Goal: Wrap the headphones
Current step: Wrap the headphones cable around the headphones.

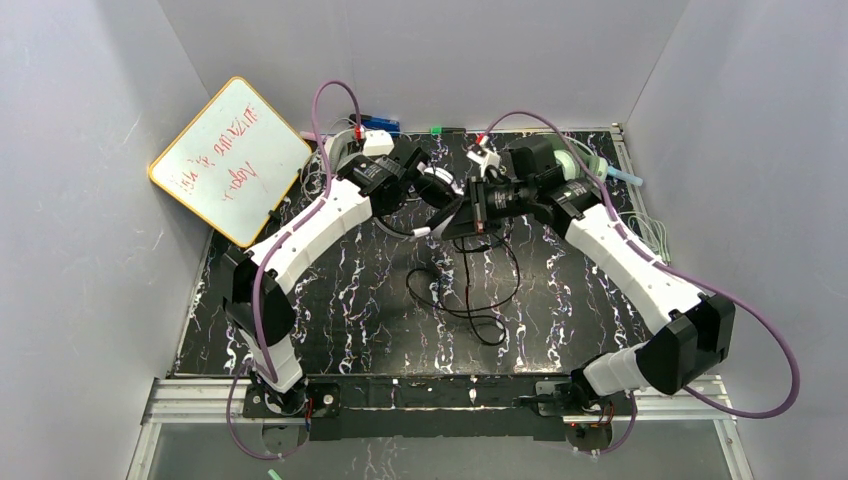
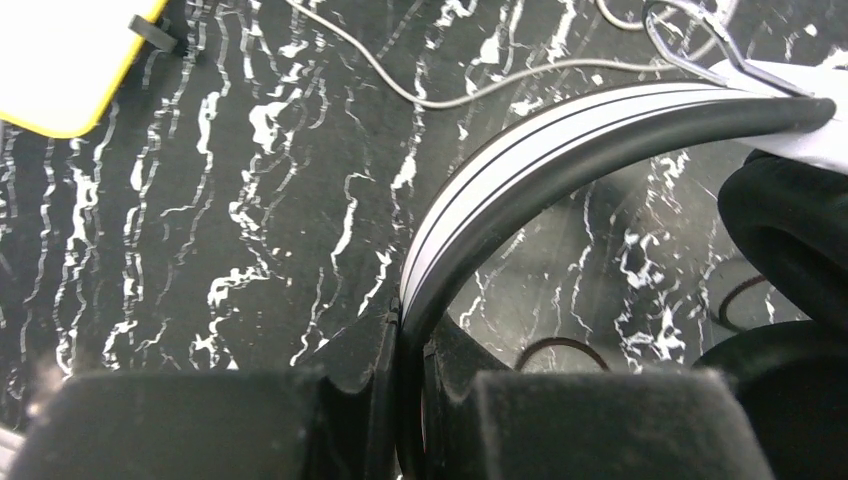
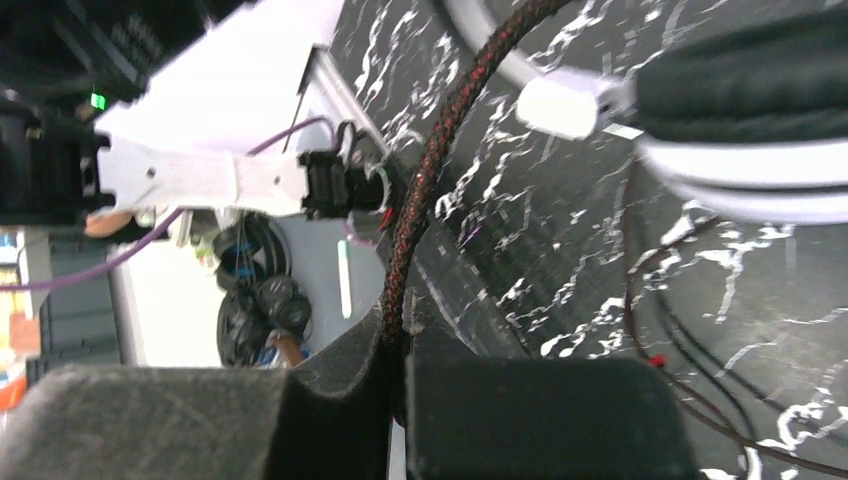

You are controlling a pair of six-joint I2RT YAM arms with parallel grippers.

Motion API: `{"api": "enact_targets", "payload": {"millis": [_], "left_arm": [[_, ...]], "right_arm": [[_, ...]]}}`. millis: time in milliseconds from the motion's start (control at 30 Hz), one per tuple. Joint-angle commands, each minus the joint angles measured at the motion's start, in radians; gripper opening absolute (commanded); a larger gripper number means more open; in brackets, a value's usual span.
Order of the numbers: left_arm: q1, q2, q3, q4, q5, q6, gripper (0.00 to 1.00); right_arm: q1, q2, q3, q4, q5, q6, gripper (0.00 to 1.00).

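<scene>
The jaws of the left gripper [image 2: 405, 400] were closed tightly on the headband [image 2: 520, 170] of the black-and-white headset [image 1: 447, 200]. The band went up from between the fingers and curved to the right, white on the outside with thin black lines, and one black ear cushion [image 2: 790, 230] was at its far end. The jaws of the right gripper [image 3: 395, 385] were pinching the braided cable [image 3: 425, 190], black with red threads, which rose from the grip toward the top of that view. From above, both grippers were close together over the far middle of the marbled table [image 1: 340, 300], with the headset between them. The rest of the cable lay in loose loops [image 1: 470, 295] on the table below. The mint-green headset [image 1: 590, 160] was at the far right, behind the right arm. A whiteboard [image 1: 230, 160] leaned at the far left.
</scene>
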Motion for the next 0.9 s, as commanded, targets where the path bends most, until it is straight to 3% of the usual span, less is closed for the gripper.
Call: {"api": "enact_targets", "payload": {"millis": [0, 100, 333, 500, 700, 867], "left_arm": [[-0.001, -0.117, -0.056, 0.133, 0.078, 0.064, 0.00], [-0.001, -0.145, -0.111, 0.149, 0.082, 0.099, 0.00], [-0.006, -0.199, -0.225, 0.218, 0.144, 0.167, 0.00], [-0.014, -0.204, -0.235, 0.235, 0.141, 0.198, 0.00], [-0.015, -0.157, -0.206, 0.180, 0.062, 0.152, 0.00], [-0.005, -0.088, -0.157, 0.131, 0.040, 0.108, 0.00]], "right_arm": [[-0.103, 0.028, 0.069, 0.029, 0.048, 0.005, 0.08], [-0.174, 0.092, 0.169, 0.025, -0.012, 0.000, 0.08], [-0.175, 0.337, 0.526, -0.120, -0.025, -0.065, 0.08], [-0.168, 0.445, 0.688, -0.183, -0.042, -0.063, 0.07], [-0.082, 0.441, 0.712, -0.208, -0.042, -0.068, 0.07], [-0.004, 0.341, 0.576, -0.166, -0.018, -0.044, 0.06]]}}
